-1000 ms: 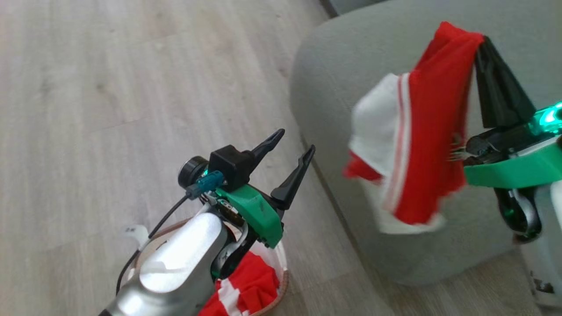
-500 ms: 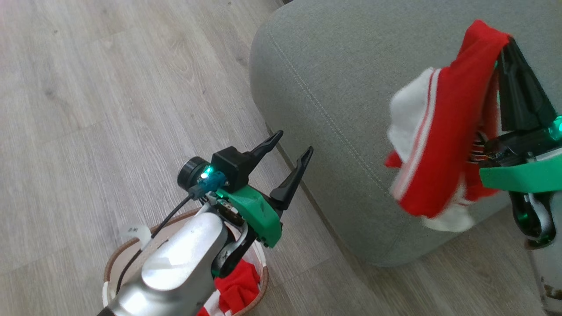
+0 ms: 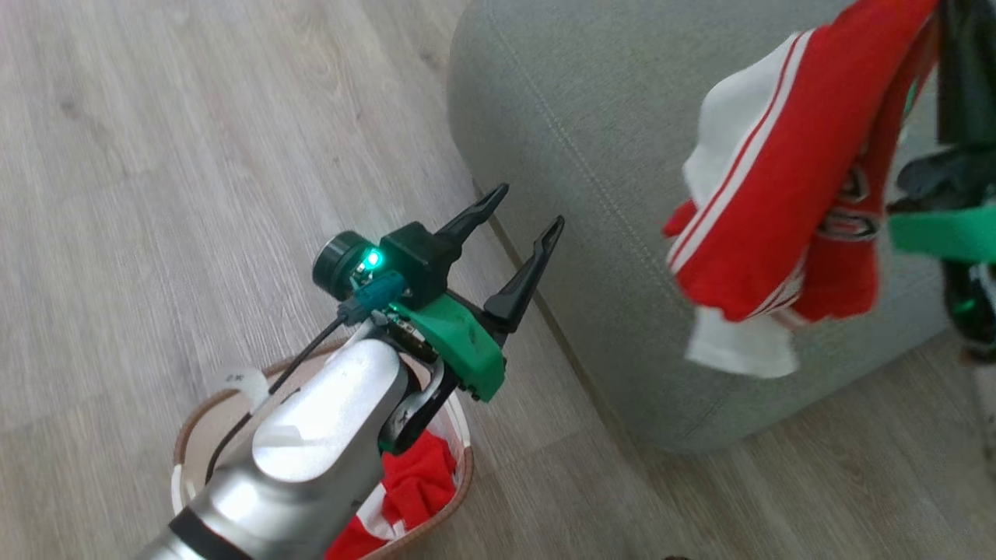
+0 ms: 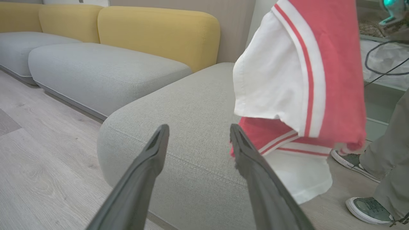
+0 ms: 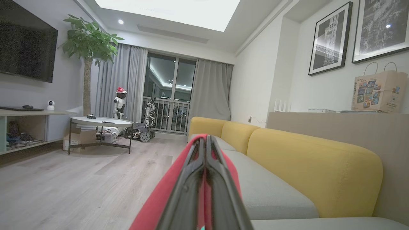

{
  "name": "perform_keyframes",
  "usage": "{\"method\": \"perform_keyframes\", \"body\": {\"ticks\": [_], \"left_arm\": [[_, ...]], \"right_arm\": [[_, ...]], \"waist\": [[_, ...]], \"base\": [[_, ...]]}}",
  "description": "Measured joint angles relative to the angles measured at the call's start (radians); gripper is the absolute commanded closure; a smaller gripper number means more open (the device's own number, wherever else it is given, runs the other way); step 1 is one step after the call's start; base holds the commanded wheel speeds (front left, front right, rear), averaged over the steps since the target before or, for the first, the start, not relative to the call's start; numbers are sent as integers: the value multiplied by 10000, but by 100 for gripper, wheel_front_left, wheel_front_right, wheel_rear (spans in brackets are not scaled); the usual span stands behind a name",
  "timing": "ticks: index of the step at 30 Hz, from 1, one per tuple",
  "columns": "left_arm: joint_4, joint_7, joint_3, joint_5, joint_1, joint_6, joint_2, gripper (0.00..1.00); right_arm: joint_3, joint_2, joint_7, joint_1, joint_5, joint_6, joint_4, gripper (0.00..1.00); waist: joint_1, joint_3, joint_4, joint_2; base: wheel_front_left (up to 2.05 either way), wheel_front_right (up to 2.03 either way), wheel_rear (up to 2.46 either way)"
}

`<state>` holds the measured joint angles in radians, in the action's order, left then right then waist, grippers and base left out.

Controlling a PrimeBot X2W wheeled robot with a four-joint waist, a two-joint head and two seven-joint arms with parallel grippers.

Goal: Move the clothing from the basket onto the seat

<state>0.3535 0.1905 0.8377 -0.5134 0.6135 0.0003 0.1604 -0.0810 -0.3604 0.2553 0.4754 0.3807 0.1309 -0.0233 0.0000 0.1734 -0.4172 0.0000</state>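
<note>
A red garment (image 3: 778,202) of the clothing, with a white striped panel, hangs in the air over the front corner of the grey-green seat (image 3: 560,117). My right gripper (image 3: 961,47) is shut on its top edge, and red cloth (image 5: 159,198) wraps the closed fingers in the right wrist view. The other red garment (image 3: 412,486) lies in the basket (image 3: 187,435) on the floor at the lower left. My left gripper (image 3: 531,206) stands open and empty above the basket, pointing at the seat (image 4: 179,108), with the hanging garment (image 4: 319,64) just to its right.
A person's shoes (image 4: 367,210) and trouser leg (image 4: 393,153) stand by the seat's right end. Yellow sofa backs (image 5: 319,166) run behind the grey cushions. A round low table (image 5: 99,121) and a tall plant (image 5: 88,48) stand across the wooden floor (image 3: 194,155).
The head view has swung, bringing more of the basket and seat into it. My right gripper has carried the garment up and to the right. The left gripper has stayed open.
</note>
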Motion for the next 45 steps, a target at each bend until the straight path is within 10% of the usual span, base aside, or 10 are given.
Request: {"method": "perform_keyframes", "body": {"ticks": [23, 33, 45], "left_arm": [[249, -205, 1045, 988, 2114, -222, -675, 0], [249, -96, 1680, 1055, 2977, -366, -970, 0], [399, 242, 2188, 556, 3105, -109, -1001, 0]], "right_arm": [[393, -2435, 0, 4475, 1315, 0, 3544, 100], [-698, -3655, 0, 6039, 1292, 2, 5797, 100], [-2968, -3641, -514, 6302, 1415, 2, 9933, 100]], "waist": [[2, 2807, 982, 0], [2, 3976, 1749, 0], [1, 4472, 2670, -1]], "base": [[0, 0, 0], [0, 0, 0], [0, 0, 0]]}}
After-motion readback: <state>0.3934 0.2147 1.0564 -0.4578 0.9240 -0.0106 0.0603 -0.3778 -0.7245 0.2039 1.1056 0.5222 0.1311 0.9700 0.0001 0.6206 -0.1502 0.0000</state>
